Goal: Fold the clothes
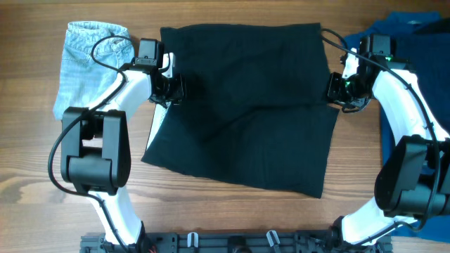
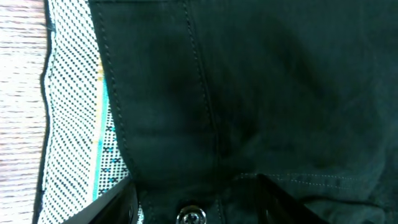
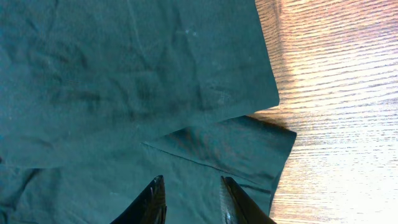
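Black matte fabric is covering the middle of the wooden table (image 1: 28, 176). The shorts-like garment (image 1: 242, 133) is lying flat between the two arms, with an upper layer resting over a wider, skewed lower one. Light-blue denim (image 1: 84, 60) is sitting at the far left, just beyond the left arm. A dark blue garment (image 1: 415, 31) is spreading along the right edge beneath the right arm. Both are lying apart from the black piece.

The black garment's long axis is running roughly left to right. Its waist end, with a metal snap (image 2: 189, 216) and whitish dotted lining (image 2: 71, 124), is pointing left, and a hem corner is pointing right.

The left pincer (image 2: 198, 186) is hovering over that waist edge with its fingers partly open. They seem to be gripping nothing, though the view is dark there. The right pincer (image 3: 191, 182) is sitting over the right-hand edge, jaws parted above the cloth.
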You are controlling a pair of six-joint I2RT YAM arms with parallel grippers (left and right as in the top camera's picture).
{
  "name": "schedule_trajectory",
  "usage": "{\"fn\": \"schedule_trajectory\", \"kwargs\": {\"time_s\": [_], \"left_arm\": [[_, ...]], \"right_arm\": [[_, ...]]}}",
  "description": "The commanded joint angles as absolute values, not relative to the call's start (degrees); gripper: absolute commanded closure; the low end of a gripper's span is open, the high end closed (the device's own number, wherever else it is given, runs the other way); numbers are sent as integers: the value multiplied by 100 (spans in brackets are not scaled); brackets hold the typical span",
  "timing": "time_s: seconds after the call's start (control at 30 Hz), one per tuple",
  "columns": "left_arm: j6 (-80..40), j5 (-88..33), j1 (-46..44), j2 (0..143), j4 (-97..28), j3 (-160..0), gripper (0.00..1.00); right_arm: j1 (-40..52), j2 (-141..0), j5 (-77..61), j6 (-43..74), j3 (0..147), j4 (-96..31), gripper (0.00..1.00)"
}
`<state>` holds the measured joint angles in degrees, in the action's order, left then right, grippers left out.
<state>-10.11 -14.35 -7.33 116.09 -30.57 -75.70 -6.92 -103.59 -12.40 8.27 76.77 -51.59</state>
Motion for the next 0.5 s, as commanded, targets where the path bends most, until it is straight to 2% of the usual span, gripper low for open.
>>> {"fn": "schedule_trajectory", "kwargs": {"time_s": [0.0,0.3,0.47], "left_arm": [[-939,-1649,-740,11622,-3083,-7500,40],[-939,-1647,-722,11345,-3103,-7500,45],[-939,-1647,-725,11345,-3111,-7500,55]], "right_arm": [[-694,-10287,-1205,749,7717,-5142,71],[-694,-10287,-1208,751,7714,-5142,70],[-694,-10287,-1208,749,7712,-5144,70]]}}
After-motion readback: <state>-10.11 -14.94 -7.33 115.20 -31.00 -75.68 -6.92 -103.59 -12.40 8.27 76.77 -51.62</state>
